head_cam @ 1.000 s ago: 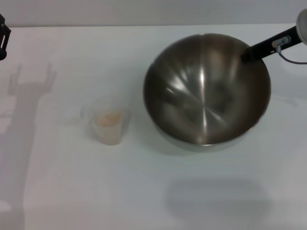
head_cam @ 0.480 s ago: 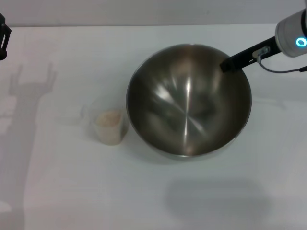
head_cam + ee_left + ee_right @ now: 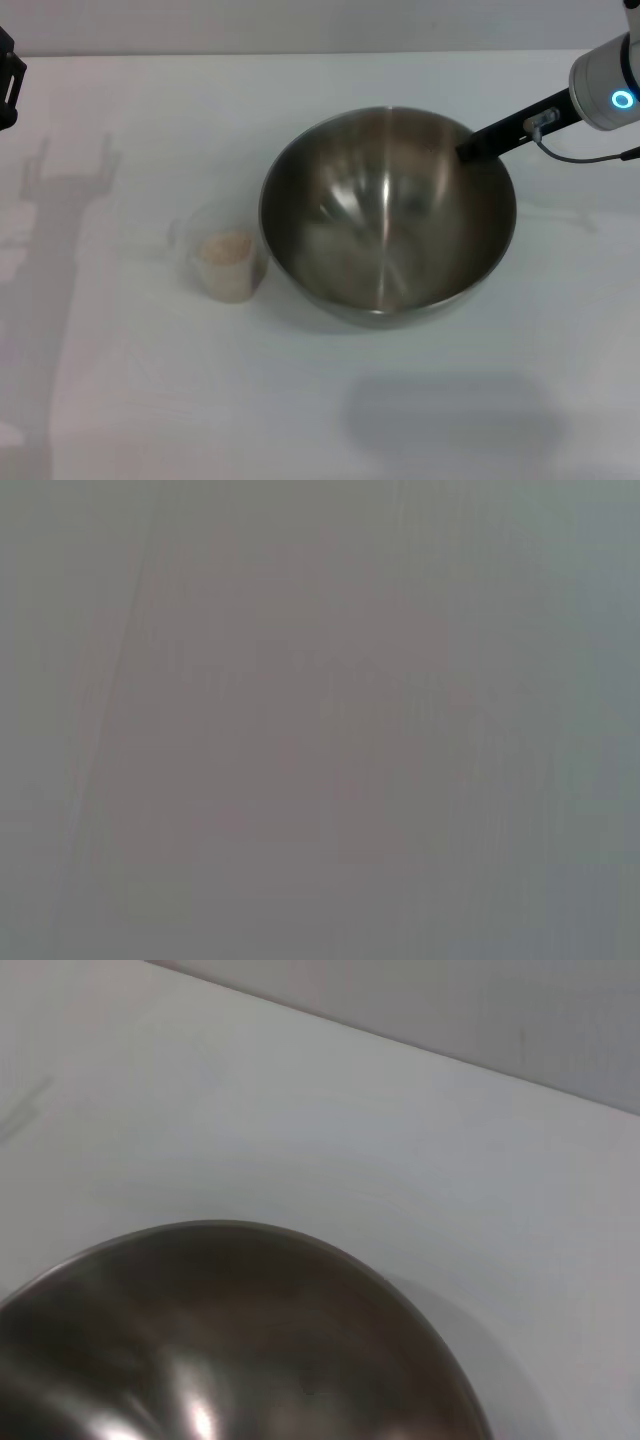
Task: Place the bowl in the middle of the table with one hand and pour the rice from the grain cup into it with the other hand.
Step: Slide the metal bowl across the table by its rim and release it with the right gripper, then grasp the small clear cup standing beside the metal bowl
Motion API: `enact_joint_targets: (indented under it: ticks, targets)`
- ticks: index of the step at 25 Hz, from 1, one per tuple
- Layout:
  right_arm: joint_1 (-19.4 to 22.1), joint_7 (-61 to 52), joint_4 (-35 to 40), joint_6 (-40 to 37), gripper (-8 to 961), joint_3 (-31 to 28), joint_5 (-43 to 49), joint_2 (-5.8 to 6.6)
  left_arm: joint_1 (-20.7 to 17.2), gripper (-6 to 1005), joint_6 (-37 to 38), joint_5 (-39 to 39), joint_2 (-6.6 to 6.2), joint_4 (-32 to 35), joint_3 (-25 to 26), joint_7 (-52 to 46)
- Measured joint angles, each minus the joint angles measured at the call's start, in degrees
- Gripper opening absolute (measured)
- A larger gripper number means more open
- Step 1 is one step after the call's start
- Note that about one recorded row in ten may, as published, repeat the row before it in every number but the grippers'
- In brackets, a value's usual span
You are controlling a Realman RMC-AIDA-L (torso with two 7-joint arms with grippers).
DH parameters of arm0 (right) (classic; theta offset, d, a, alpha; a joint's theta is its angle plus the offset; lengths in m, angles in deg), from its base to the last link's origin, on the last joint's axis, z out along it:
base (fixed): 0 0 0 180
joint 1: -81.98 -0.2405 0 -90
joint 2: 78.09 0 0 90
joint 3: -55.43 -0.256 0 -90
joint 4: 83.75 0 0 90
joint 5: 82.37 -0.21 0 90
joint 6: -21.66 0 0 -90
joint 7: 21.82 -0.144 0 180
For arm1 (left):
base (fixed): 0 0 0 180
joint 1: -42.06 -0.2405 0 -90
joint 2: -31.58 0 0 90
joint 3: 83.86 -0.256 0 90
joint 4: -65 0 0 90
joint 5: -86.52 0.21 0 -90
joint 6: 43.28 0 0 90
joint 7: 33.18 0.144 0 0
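Note:
The steel bowl (image 3: 385,215) sits near the middle of the white table (image 3: 450,400), and its inside looks empty. My right gripper (image 3: 470,148) comes in from the upper right and is shut on the bowl's far right rim, one dark finger inside it. The right wrist view shows the bowl's rim and inside (image 3: 230,1350) close up. The clear grain cup (image 3: 225,262) stands upright just left of the bowl, very close to its wall, with pale rice (image 3: 227,246) in it. My left gripper (image 3: 8,70) is parked at the far left edge, well away from the cup.
The left gripper's shadow (image 3: 65,175) falls on the table left of the cup and shows two fingers spread apart. The left wrist view shows only a plain grey blur.
My right arm has drawn the bowl leftward and a little nearer to me, close up beside the cup. The cup and the left arm have not moved.

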Motion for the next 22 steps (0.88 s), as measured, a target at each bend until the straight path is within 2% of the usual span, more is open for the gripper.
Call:
enact_joint_targets:
  ticks: [11,17,22]
  targets:
    - [0.05,0.77,2.30,-1.59,228,0.79,2.19,0.00,-0.61,808,0.64,0.13,0.00,-0.30,-0.38,0.00]
    - [-0.10,0.92,7.02,-1.47,442,0.92,2.32,0.06,-1.35,808,0.80,0.12,0.00,-1.02,-0.64,-0.04]
    - [0.46,1.93,12.09,-5.00,441,2.30,2.42,0.01,-1.73,808,1.14,0.11,0.00,-1.22,-0.70,-0.06]
